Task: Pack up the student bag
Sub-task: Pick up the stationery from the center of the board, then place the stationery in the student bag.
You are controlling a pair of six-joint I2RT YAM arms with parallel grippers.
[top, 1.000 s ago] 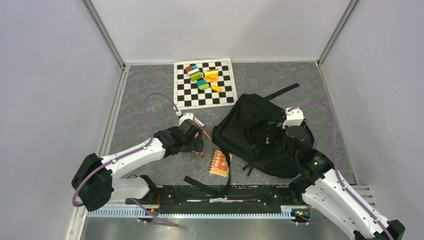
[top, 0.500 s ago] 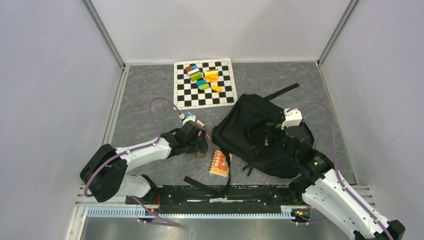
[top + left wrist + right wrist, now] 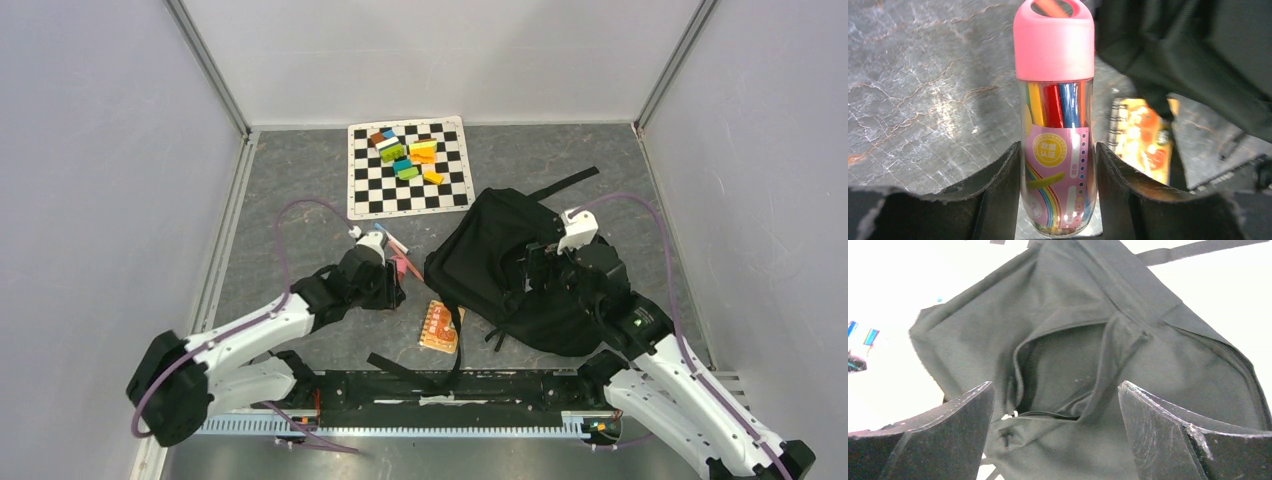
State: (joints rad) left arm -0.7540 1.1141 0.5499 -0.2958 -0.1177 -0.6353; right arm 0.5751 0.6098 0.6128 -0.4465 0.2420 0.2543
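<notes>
The left pincer (image 3: 1057, 150) is narrowed onto the pen tube (image 3: 1055, 100). Its pads (image 3: 1004, 185) press both sides of the clear body low down, far from the pink cap (image 3: 1054, 45) at the top of the frame. I cannot tell whether the tube's lower end rests on the grey surface (image 3: 923, 100) or hangs just above it. The plastic is round and smooth and the hold is far from the cap end, so it will likely slip or swing. The squeeze should therefore be firm before any lift, followed by a straight rise and a level carry. Just right of the tube lies the orange notebook (image 3: 1143, 140), and the black bag (image 3: 1198, 60) fills the upper right of that view. The route is short, but it should pass over the notebook rather than brush it. In the top view the bag lies right of centre. The right pincer (image 3: 1055, 390) hangs over it, spread wide with nothing between its fingers. Below that pincer the unzipped mouth (image 3: 1048, 365) shows as a wide dark opening. The tube should probably enter lengthwise along the zip, and the right pincer may need to lift the flap. The mat (image 3: 365, 195) with its blocks (image 3: 407, 152), at upper centre, is well apart.
</notes>
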